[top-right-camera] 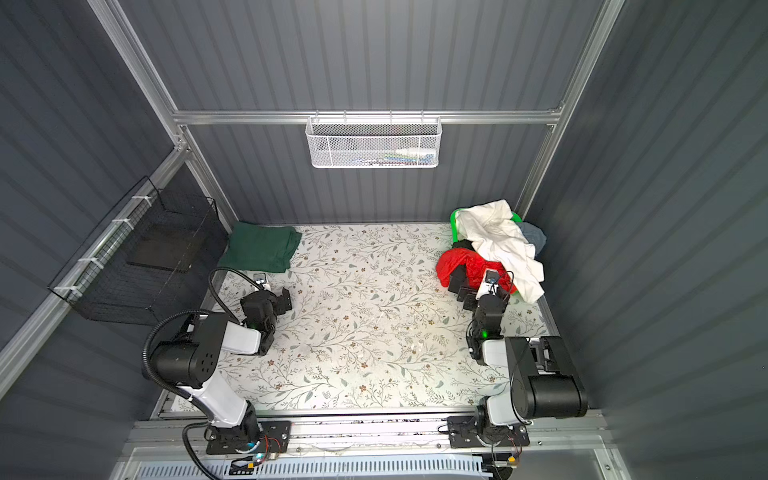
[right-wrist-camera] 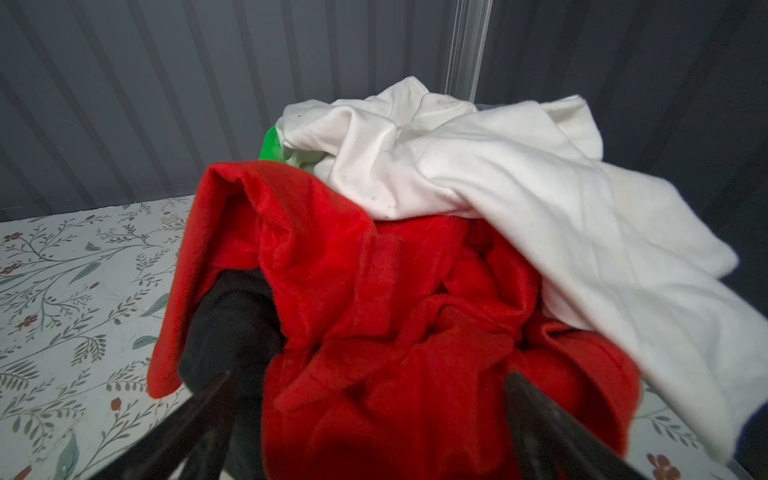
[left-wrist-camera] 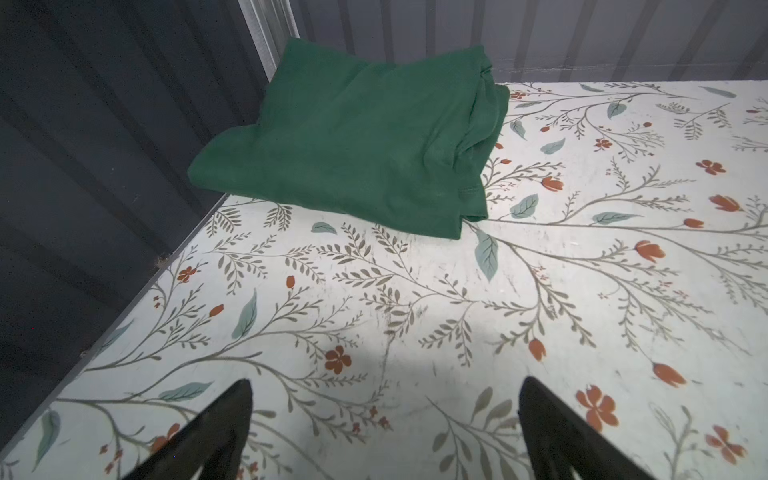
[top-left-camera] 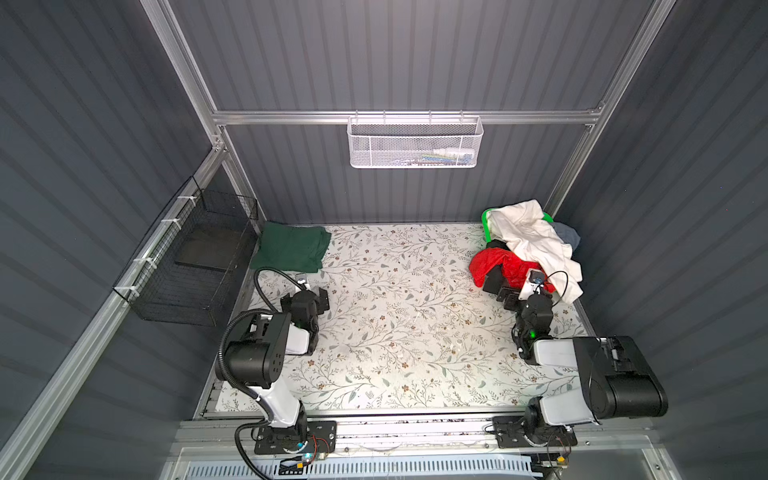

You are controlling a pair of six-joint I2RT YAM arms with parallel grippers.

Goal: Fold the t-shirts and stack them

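A dark green t-shirt point(top-left-camera: 291, 247) point(top-right-camera: 262, 247) point(left-wrist-camera: 353, 137) lies folded in the back left corner of the floral table. At the back right, loose t-shirts are heaped over a bright green basket point(top-left-camera: 485, 218): an off-white one point(top-left-camera: 536, 237) point(right-wrist-camera: 498, 174) on top, a red one point(top-left-camera: 484, 259) point(right-wrist-camera: 374, 291) in front, a grey-blue one point(top-left-camera: 567, 237) behind, and a black one point(right-wrist-camera: 232, 324) under the red. My left gripper point(top-left-camera: 322, 297) point(left-wrist-camera: 388, 380) hangs open over bare table, short of the green shirt. My right gripper point(top-left-camera: 500, 289) point(right-wrist-camera: 370, 374) is open, its jaws either side of bunched red cloth.
A white mesh basket point(top-left-camera: 415, 143) hangs on the back wall. A black wire basket point(top-left-camera: 191, 257) is fixed to the left wall beside the green shirt. Grey ribbed walls close in the table point(top-left-camera: 407, 332) on three sides.
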